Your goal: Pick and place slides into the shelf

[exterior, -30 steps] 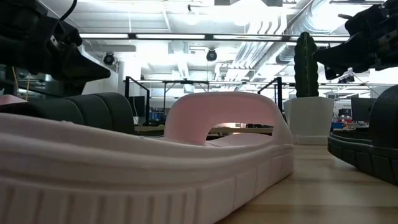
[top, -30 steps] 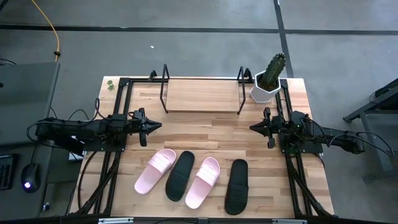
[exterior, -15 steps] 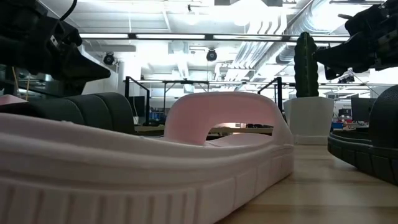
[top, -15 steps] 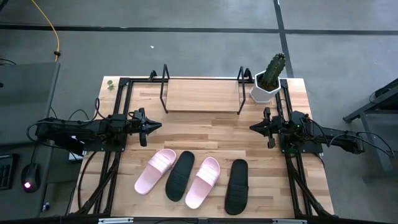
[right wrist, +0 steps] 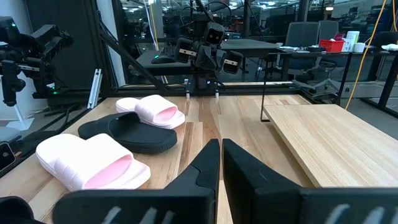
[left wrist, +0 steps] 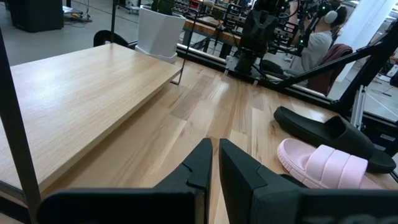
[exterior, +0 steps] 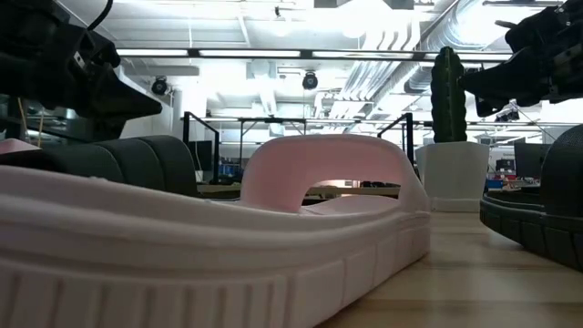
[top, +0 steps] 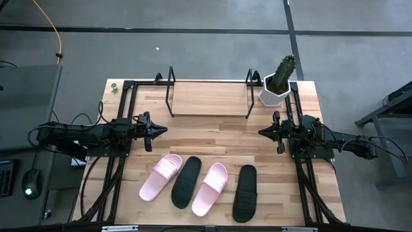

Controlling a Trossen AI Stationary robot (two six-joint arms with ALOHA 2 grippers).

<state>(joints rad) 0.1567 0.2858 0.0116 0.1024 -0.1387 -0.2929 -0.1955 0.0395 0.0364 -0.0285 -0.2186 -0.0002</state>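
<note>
Four slides lie sole-down in a row near the table's near edge: a pale pink one [top: 161, 176], a black one [top: 187, 182], a second pink one [top: 210, 188] and a second black one [top: 244, 193]. The shelf [top: 210, 98], a light wooden board between black wire loop frames, stands at the far edge. My left gripper [top: 165, 129] hovers shut at the table's left, above bare wood; in its wrist view the fingers [left wrist: 214, 163] meet. My right gripper [top: 261, 131] hovers shut at the table's right, its fingers [right wrist: 221, 162] closed too. Neither touches anything.
A white pot with a cactus [top: 277, 84] stands at the shelf's right end, close to my right arm. Black frame rails [top: 122, 116] run along both table sides. Bare wood [top: 212, 138] lies between the grippers, between shelf and slides. A seated person [left wrist: 320, 43] shows beyond the table.
</note>
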